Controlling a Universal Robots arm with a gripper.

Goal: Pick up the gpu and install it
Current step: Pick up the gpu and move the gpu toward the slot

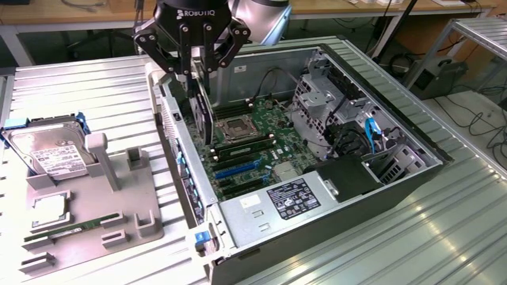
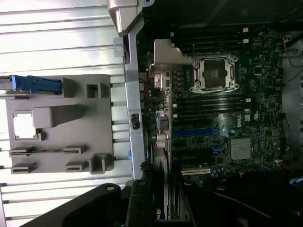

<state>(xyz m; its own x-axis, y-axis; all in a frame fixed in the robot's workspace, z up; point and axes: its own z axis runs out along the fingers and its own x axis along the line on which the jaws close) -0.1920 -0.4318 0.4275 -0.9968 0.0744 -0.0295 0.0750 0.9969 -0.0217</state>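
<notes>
**Card held edge-down inside the open computer case**

- Gripper (image 1: 196,71): fingers pinched on the top edge of the gpu (image 1: 203,116). Card hangs upright, seen edge-on, thin and dark.
- Gpu position: inside the open computer case (image 1: 412,172), close along the case wall on the exterior view's left. Its lower end is still well above the motherboard (image 1: 253,151). The lower edge does not touch a slot.
- Wrist view: motherboard lies below the gripper, with black and blue slots and the square socket open.
- Power supply (image 1: 289,199), with its label facing up, sits at the near end of the case.
- Grey holder tray (image 1: 130,219) lies on the metal table (image 1: 95,89), well apart from the card, on the exterior view's left of the case.
- Tray holds a hard drive (image 1: 49,155) with a white label, standing tilted in a blue frame, and a memory stick (image 1: 63,231) standing on its long edge near its front edge.
</notes>
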